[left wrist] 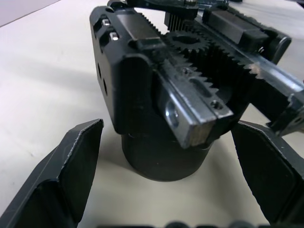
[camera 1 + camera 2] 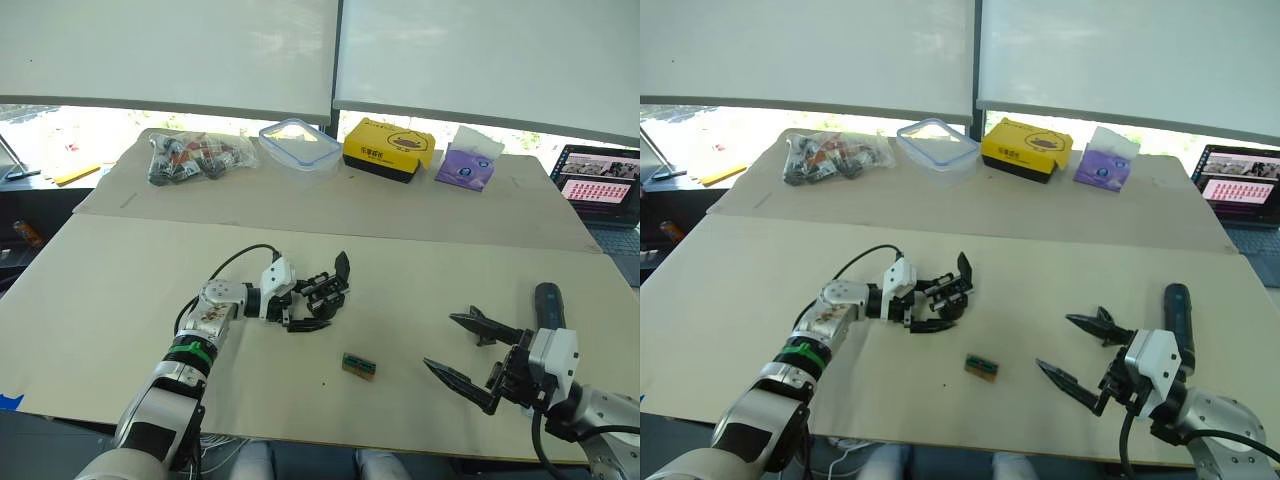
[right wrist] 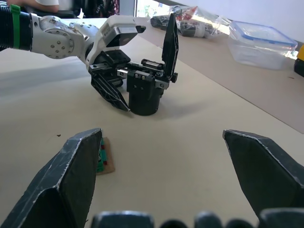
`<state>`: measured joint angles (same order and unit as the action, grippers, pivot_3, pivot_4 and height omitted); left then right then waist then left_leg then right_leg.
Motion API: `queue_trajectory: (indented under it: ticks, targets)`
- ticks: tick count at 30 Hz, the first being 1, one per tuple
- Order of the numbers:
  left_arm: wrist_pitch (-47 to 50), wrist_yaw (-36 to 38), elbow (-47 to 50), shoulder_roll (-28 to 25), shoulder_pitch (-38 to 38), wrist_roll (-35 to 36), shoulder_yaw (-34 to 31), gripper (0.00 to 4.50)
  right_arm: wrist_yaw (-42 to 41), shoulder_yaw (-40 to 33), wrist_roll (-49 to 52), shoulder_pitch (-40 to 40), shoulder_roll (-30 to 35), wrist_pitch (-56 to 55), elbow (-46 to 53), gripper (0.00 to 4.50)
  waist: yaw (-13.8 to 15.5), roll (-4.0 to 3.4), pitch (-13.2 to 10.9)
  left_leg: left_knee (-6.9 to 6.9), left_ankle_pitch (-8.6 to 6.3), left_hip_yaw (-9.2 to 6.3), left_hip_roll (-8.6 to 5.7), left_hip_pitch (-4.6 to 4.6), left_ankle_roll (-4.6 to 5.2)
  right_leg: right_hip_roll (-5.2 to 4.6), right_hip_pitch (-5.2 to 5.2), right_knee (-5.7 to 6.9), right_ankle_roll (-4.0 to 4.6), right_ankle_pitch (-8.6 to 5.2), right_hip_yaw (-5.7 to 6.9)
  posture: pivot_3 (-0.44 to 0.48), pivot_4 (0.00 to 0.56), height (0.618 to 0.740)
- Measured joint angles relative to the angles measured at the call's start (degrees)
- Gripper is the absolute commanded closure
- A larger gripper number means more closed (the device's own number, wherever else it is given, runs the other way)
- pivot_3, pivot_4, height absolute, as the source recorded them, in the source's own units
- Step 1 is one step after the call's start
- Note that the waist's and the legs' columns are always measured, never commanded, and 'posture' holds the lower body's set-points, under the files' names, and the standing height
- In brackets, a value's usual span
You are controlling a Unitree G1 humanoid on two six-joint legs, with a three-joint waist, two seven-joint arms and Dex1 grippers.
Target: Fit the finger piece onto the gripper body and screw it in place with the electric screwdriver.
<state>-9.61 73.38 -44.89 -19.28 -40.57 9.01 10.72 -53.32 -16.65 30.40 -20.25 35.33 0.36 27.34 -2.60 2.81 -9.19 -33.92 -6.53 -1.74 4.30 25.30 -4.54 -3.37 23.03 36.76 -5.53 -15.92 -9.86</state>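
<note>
Bracketing the gripper body mid-table with the left gripper, jaws spread either side and not closed on it, right gripper wide open and empty beside the untouched electric screwdriver; fitting and screwing apparently unstarted.
</note>
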Motion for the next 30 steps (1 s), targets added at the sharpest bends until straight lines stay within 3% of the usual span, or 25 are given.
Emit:
queue_trajectory:
  ticks: [4,7,16,21,30]
  targets:
    - [-0.2,0.3,0.4,0.1,0.4,0.1,-0.7,2.24,0.3,-0.1,0.0,-0.6,0.0,0.0,0.1,0.0,-0.1,0.0,0.0,0.0,0.0,0.0,0.0,0.0,0.0,0.0,0.01,0.01,0.0,0.0,0.0,0.0,0.15,0.74]
    - [2.6,-2.1,6.7,0.6,4.1,0.2,-1.4,2.24,0.4,-0.1,0.0,-0.8,-0.1,0.0,0.1,0.0,0.0,0.0,0.0,0.03,0.0,0.0,0.0,0.01,0.01,0.0,0.0,0.02,-0.02,-0.02,0.0,0.0,0.15,0.74]
    - [26.4,-27.5,41.6,6.5,19.7,-1.3,-1.9,2.24,-0.6,-1.3,0.0,-1.0,0.0,-0.2,0.1,0.0,0.2,-0.02,0.0,-0.02,0.0,-0.04,0.0,0.06,0.0,0.0,0.02,0.03,-0.04,-0.02,0.0,0.0,0.15,0.74]
    - [31.0,-35.2,46.8,9.5,23.6,-2.6,0.1,2.24,-1.3,-2.1,0.1,-1.2,0.2,-0.2,0.0,0.0,0.0,-0.02,0.0,-0.01,0.0,-0.04,-0.01,0.04,0.0,0.0,0.03,0.02,-0.04,-0.02,0.0,0.0,0.15,0.74]
    - [30.8,-36.5,48.6,7.2,24.9,-4.4,4.0,2.24,-1.8,-2.9,0.1,-1.3,1.1,-0.2,0.0,0.0,-0.1,-0.03,0.0,-0.02,-0.01,-0.04,-0.01,0.0,-0.02,-0.01,0.02,0.0,-0.02,-0.03,0.0,0.0,0.15,0.74]
